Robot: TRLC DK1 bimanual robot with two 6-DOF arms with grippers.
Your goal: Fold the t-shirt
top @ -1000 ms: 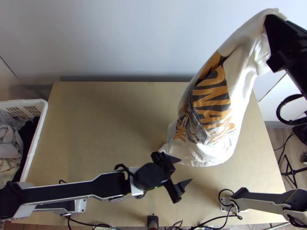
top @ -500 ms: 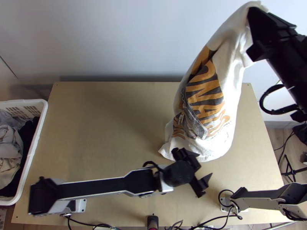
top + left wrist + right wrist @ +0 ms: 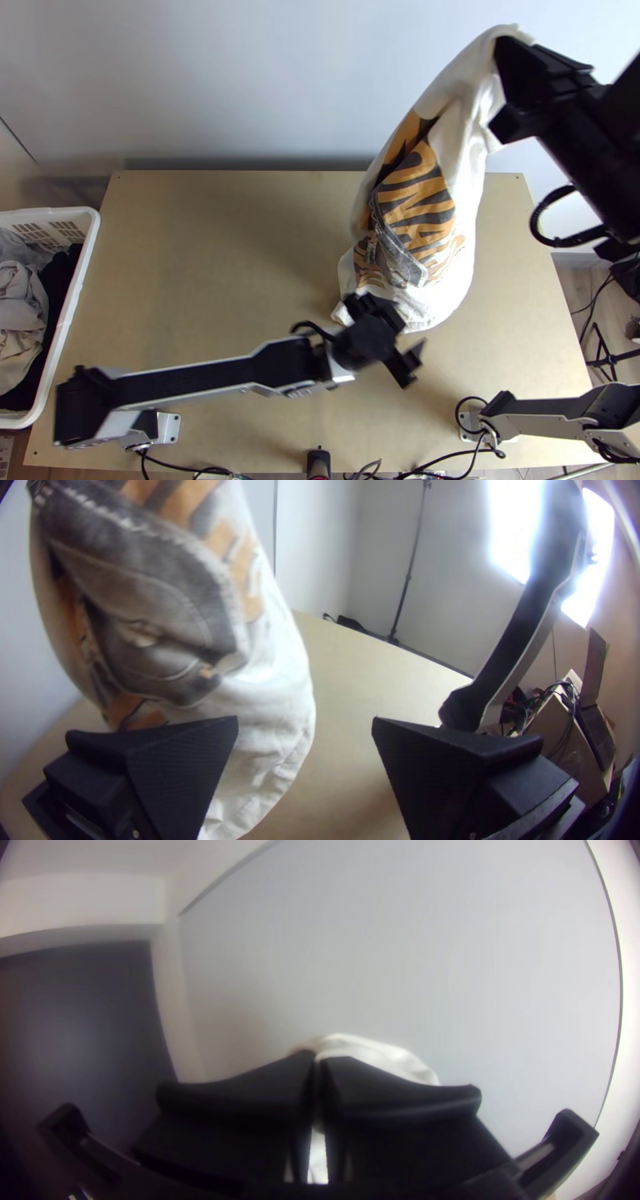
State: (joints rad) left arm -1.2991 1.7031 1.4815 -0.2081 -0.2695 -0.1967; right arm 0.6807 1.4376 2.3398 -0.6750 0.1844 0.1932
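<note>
High at the upper right of the top view, my right gripper (image 3: pixel 502 60) is shut on one end of the white t-shirt (image 3: pixel 470 216). The shirt hangs down in folds, its orange and dark print outward, its lower end near the table. In the right wrist view, white cloth (image 3: pixel 373 1052) comes out between the fingers of my right gripper (image 3: pixel 318 1067). My left gripper (image 3: pixel 410 326) stands open beside the shirt's lower end. In the left wrist view, the printed shirt (image 3: pixel 273 687) hangs beyond my left gripper (image 3: pixel 305 727), partly behind one finger.
A white basket (image 3: pixel 76 280) holding clothes stands at the table's left. The wooden table (image 3: pixel 208 264) extends left of the shirt. Black cables (image 3: pixel 448 468) run along the near edge, and a black device (image 3: pixel 318 462) sits there.
My right gripper has moved left with the shirt, whose hanging body shifted left too. My left gripper moved right and a little up the picture, then slightly back left, staying open.
</note>
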